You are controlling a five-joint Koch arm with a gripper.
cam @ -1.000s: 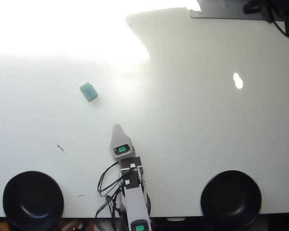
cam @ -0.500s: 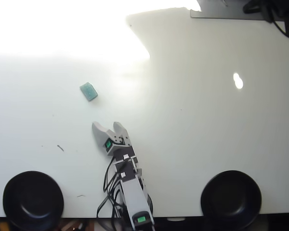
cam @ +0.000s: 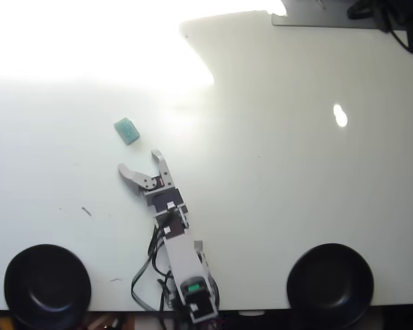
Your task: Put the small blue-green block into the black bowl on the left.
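**Arm swung toward the block, jaws spread**

Since half a second earlier the arm (cam: pixel 179 254) had stretched further up and to the left in the overhead view, and the gripper (cam: pixel 139 160) had carried its tips closer to the block. Its two pale jaws stood wide apart, holding nothing.

There was one block (cam: pixel 126 130) — small, flat, teal, matte, a rectangle with rounded corners — lying slightly tilted on the table (cam: pixel 282 192), just above and left of the jaw tips and apart from them.

There were two bowls, both round, glossy and black with plain rims. The black bowl (cam: pixel 47 285) sat at the lower left edge of the table, the second bowl (cam: pixel 330 283) at the lower right — both well apart from the block.

The table was smooth and white, its upper left washed out by glare. Black cables (cam: pixel 150 275) looped beside the arm's base.
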